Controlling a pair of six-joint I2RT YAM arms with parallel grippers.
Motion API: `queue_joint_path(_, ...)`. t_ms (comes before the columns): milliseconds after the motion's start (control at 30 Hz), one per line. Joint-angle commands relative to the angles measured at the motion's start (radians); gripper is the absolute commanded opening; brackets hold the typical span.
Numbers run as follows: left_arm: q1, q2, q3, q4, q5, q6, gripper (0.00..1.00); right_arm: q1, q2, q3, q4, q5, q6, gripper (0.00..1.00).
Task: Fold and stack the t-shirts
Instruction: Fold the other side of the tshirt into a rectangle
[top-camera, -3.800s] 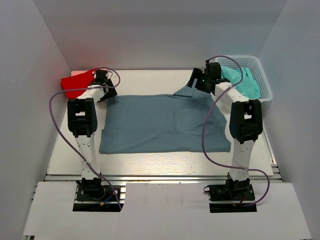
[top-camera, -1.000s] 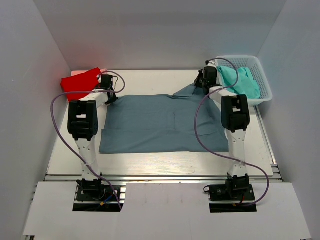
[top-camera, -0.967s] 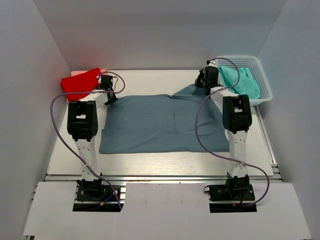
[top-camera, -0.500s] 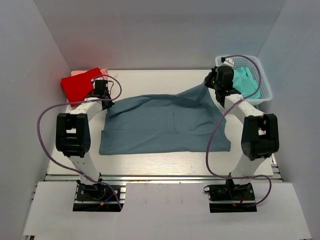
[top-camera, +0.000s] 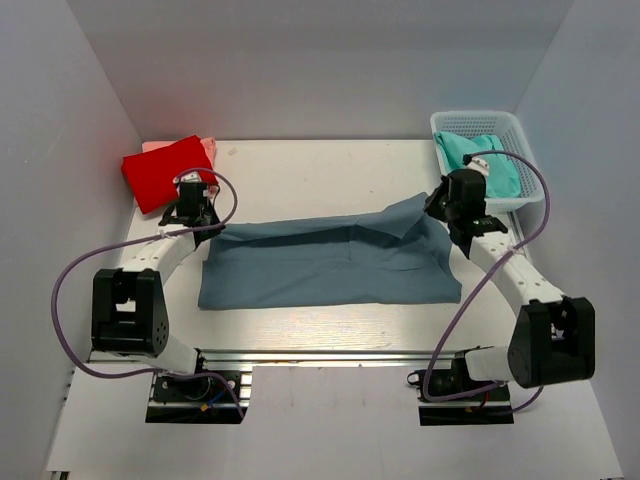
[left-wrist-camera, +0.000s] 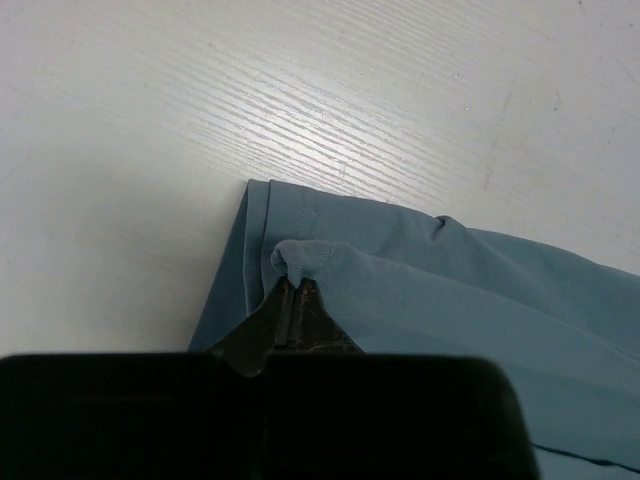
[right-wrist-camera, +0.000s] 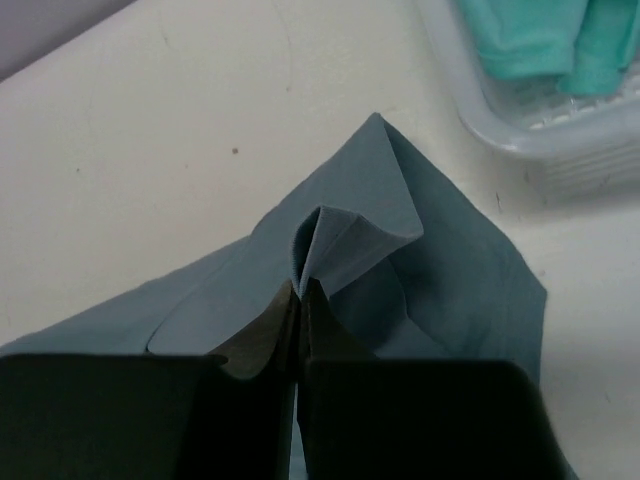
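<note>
Both clenched: left pincer (left-wrist-camera: 295, 287) and right pincer (right-wrist-camera: 302, 292) each pinch a far corner of the blue-grey t-shirt (top-camera: 330, 265). It lies across the table (top-camera: 300, 170), long axis left to right, near hem toward the table's near edge from both pincers, so the fold probably goes that way.

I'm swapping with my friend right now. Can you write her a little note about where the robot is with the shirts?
Left gripper: shut on the blue shirt, far left corner.
Right gripper: shut on its far right corner.
Red shirt lies folded on a pink one, back left; teal shirt is in the basket.
Done: red and pink look stacked.
Left to do: lay this fold down, finish and stack the blue shirt, then the teal one.
</note>
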Motion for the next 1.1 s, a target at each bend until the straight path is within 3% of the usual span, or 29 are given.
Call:
queue_joint_path(0,-0.005,-0.06,-0.012,0.006,0.008,-0.014,0.0,-0.001,-0.088,-0.033,-0.067,0.027,0.024,0.0)
queue_joint_path(567,-0.005,-0.133,-0.076,-0.07,0.01,-0.082,0.0,-0.003,-0.193,-0.122,-0.259,0.006,0.063,0.0)
queue_joint_path(667,-0.005,-0.168,-0.11,-0.125,-0.043,-0.132,0.0,-0.001,-0.2,-0.198,-0.281,-0.017,0.101,0.0)
queue_joint_path(700,-0.005,-0.178,-0.128,-0.177,-0.103,-0.187,0.12,-0.003,-0.2,-0.232,-0.308,-0.026,0.118,0.0)
queue_joint_path(733,0.004,-0.201,-0.129,-0.22,-0.125,-0.224,0.17,-0.003,-0.204,-0.26,-0.319,-0.034,0.132,0.13)
queue_joint_path(767,0.015,-0.213,-0.129,-0.269,-0.137,-0.256,0.17,-0.003,-0.222,-0.273,-0.333,-0.037,0.141,0.19)
queue_joint_path(833,0.015,-0.222,-0.083,-0.494,-0.252,-0.403,0.29,-0.004,-0.234,-0.309,-0.397,-0.028,0.17,0.25)
queue_joint_path(867,0.015,-0.234,-0.051,-0.577,-0.298,-0.452,0.44,-0.004,-0.252,-0.315,-0.42,-0.019,0.178,0.36)
queue_joint_path(900,0.015,-0.234,0.016,-0.709,-0.361,-0.529,0.78,-0.004,-0.268,-0.315,-0.431,-0.004,0.19,0.44)
queue_joint_path(1000,0.015,-0.247,0.104,-0.758,-0.392,-0.548,0.98,-0.004,-0.305,-0.297,-0.397,0.064,0.176,0.49)
queue_joint_path(1067,0.015,-0.256,0.115,-0.693,-0.357,-0.524,1.0,-0.004,-0.306,-0.269,-0.353,0.081,0.135,0.53)
